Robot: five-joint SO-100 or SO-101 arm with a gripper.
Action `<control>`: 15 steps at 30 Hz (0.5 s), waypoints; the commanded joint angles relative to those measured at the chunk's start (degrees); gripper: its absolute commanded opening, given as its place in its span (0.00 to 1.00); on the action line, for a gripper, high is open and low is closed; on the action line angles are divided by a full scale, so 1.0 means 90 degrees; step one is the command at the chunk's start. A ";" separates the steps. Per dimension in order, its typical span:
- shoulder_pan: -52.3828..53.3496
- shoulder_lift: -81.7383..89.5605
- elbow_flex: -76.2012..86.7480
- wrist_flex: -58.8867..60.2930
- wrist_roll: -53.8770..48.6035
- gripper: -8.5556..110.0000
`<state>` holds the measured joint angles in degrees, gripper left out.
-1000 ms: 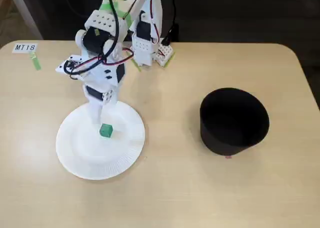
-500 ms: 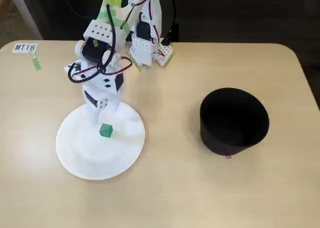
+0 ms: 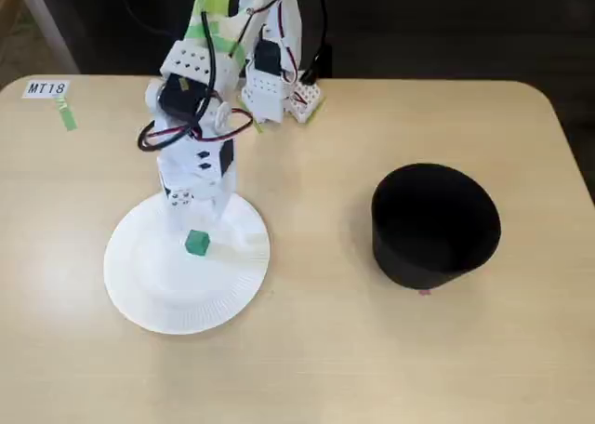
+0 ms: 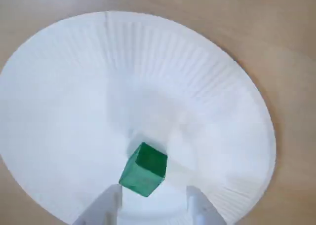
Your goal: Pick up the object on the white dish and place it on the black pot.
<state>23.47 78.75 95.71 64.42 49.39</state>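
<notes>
Fixed view: white arm reaches down from the far edge of the tabletop (image 3: 307, 350), tool (image 3: 198, 229) low over the back part of the white paper plate (image 3: 149, 284). Green cube (image 3: 196, 243) sits on the plate, roughly centre, just in front of the tool tips. Black pot (image 3: 434, 224) stands well apart on the right side of this view, open top, inside too dark to read. White label reading MT18 (image 3: 46, 88) at the far left corner, a strip of green tape (image 3: 67, 115) just beside it.

Wrist view: tool (image 4: 154, 205) enters from the bottom edge, two white fingertips (image 4: 106, 207) spread apart with a clear gap between them. Green cube (image 4: 143, 169) lies on the plate (image 4: 163, 72) just ahead of that gap, turned corner-on to the camera, closer to the left fingertip. Cannot see either tip touching it, so nothing pinched. Cube rests on the flat middle of the plate, ribbed rim all around it, wood-tone tabletop (image 4: 276, 47) showing beyond the rim
</notes>
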 commanded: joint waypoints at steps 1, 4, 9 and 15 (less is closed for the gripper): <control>0.0029 0.0010 -0.0254 -0.0088 0.0215 0.23; 0.0068 -0.0059 -0.0254 -0.0166 0.0342 0.23; 0.0137 -0.0166 -0.0254 -0.0215 0.0469 0.23; 0.0107 -0.0313 -0.0254 -0.0342 0.0850 0.22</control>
<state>24.87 75.41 95.71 61.70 55.99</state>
